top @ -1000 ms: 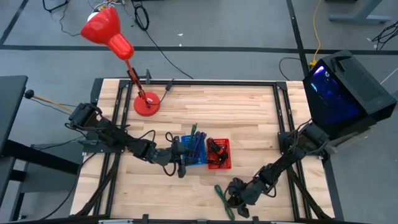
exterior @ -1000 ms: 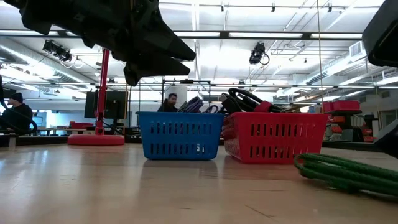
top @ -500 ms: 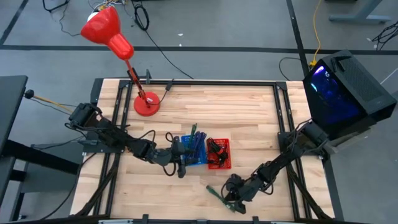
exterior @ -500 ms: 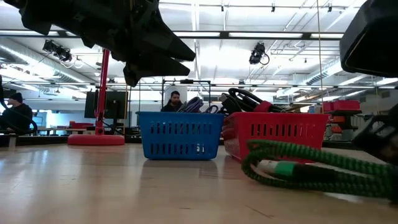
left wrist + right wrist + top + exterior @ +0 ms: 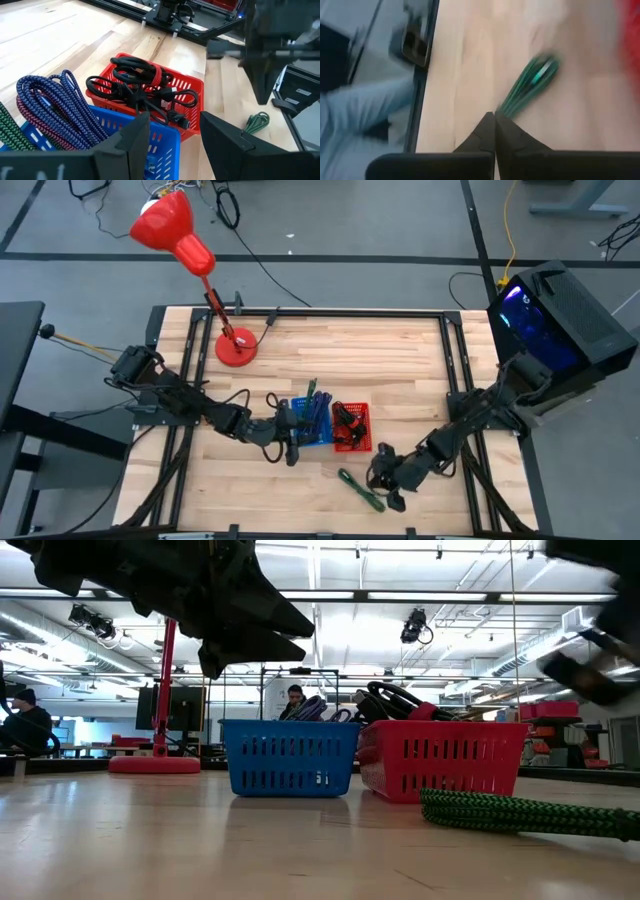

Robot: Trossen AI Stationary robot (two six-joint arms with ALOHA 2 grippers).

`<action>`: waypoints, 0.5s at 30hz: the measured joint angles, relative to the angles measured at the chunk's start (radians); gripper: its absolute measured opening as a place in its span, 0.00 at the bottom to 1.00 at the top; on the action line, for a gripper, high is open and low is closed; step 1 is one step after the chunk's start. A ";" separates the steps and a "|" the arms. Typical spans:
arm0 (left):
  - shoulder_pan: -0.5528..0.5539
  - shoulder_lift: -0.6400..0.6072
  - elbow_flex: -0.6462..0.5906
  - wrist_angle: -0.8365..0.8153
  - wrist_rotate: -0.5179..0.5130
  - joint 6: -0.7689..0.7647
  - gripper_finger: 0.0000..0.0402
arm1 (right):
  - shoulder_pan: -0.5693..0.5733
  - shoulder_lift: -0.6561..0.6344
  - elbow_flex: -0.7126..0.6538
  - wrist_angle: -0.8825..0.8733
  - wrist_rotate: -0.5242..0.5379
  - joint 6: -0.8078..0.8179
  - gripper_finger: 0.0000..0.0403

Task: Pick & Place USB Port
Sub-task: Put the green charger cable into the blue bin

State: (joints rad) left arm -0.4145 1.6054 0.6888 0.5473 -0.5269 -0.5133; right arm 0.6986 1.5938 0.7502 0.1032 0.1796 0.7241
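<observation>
Dark left two-finger gripper (image 5: pixel 291 442) near table centre, arm reaching in from 9 o'clock, fingers (image 5: pixel 131 145) spread apart, nothing between them. Dark right two-finger gripper (image 5: pixel 388 485) at about 5 o'clock of table centre, arm stretched in from 3 o'clock, fingertips (image 5: pixel 494 125) pressed together.

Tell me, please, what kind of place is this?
Probably a robotics lab or workshop in a large open hall: a wooden table with a metal frame, high ceiling lights in the low view, and a person at a desk behind.
</observation>
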 joint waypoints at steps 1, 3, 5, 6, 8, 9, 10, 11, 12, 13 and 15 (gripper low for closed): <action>0.000 0.000 0.000 -0.001 0.000 0.000 0.44 | 0.010 0.019 0.000 0.002 -0.019 0.002 0.00; 0.000 0.000 0.000 -0.001 0.000 0.000 0.44 | 0.031 0.059 -0.002 0.003 -0.066 0.021 0.01; 0.000 0.000 0.000 -0.002 0.000 0.001 0.44 | 0.045 0.091 -0.001 0.035 -0.090 0.042 0.03; 0.000 0.000 0.000 -0.002 0.000 0.001 0.44 | 0.048 0.103 0.000 0.042 -0.095 0.051 0.05; 0.000 0.000 0.000 -0.002 0.000 0.000 0.44 | 0.049 0.123 0.000 0.058 -0.122 0.071 0.09; 0.000 0.000 0.000 -0.001 0.000 0.000 0.44 | 0.049 0.126 0.000 0.070 -0.144 0.079 0.12; 0.000 0.000 0.000 0.000 0.000 0.000 0.44 | 0.048 0.126 0.000 0.078 -0.163 0.082 0.15; 0.000 0.000 0.000 0.001 0.000 0.000 0.44 | 0.048 0.126 0.000 0.084 -0.176 0.086 0.18; -0.002 0.000 0.000 0.000 0.000 0.000 0.44 | 0.048 0.126 0.000 0.084 -0.181 0.087 0.21; -0.004 0.000 0.000 -0.001 0.000 0.000 0.44 | 0.048 0.126 0.000 0.082 -0.182 0.091 0.25; -0.004 0.000 0.000 -0.001 0.000 0.000 0.44 | 0.048 0.126 0.000 0.084 -0.204 0.107 0.31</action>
State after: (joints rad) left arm -0.4185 1.6054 0.6884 0.5467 -0.5266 -0.5133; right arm 0.7467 1.7195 0.7506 0.1877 -0.0244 0.8316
